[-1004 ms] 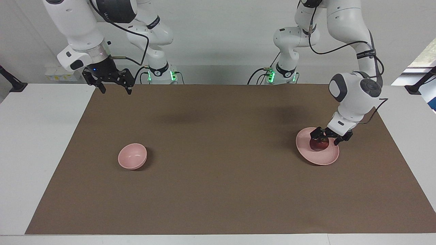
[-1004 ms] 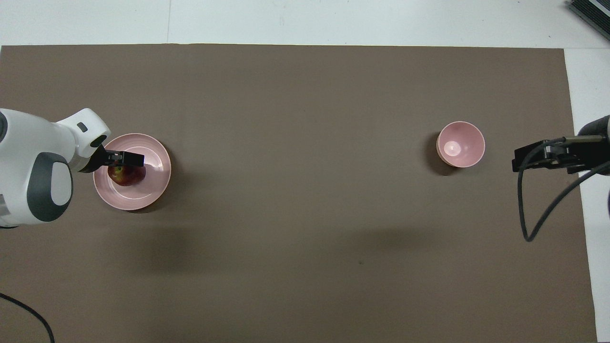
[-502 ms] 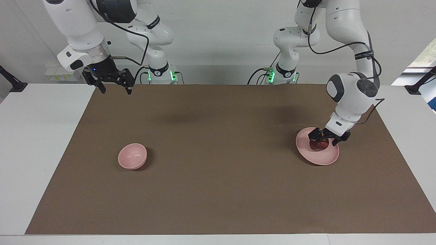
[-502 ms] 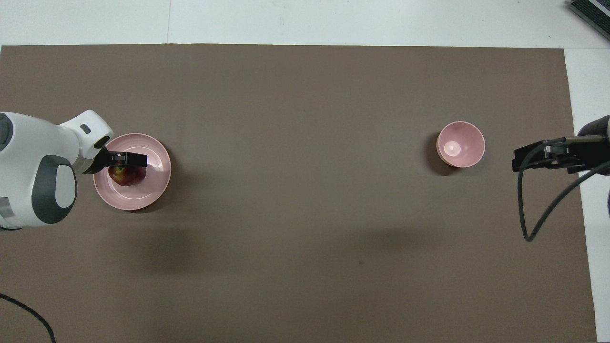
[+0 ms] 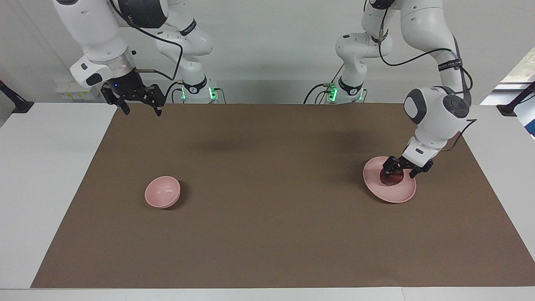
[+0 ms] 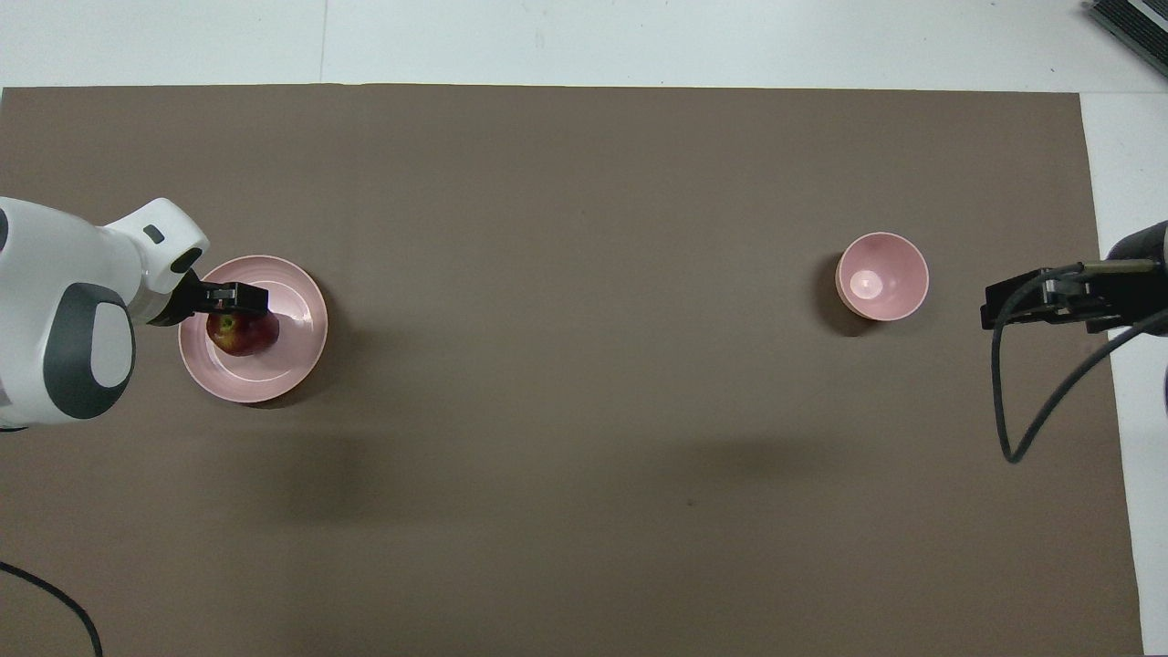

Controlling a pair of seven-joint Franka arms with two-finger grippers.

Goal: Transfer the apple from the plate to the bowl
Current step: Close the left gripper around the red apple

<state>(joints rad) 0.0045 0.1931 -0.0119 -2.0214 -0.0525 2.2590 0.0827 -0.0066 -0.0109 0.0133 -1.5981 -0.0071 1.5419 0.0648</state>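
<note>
The dark red apple (image 5: 392, 178) lies on the pale pink plate (image 5: 399, 194) toward the left arm's end of the table; it also shows in the overhead view (image 6: 243, 336) on the plate (image 6: 297, 342). My left gripper (image 5: 400, 170) is low over the plate, right at the top of the apple, and in the overhead view (image 6: 239, 301) it covers the apple's farther edge. The small pink bowl (image 5: 162, 191) stands empty toward the right arm's end (image 6: 882, 276). My right gripper (image 5: 141, 109) is open and empty, and it waits raised over the mat's edge.
A brown mat (image 5: 267, 217) covers most of the white table (image 5: 42, 175). A black cable (image 6: 1013, 383) hangs from the right arm beside the bowl's end of the mat.
My left arm's wrist has shifted slightly over the plate, and the gripper stays at the apple. The apple, plate, bowl and right arm have not moved.
</note>
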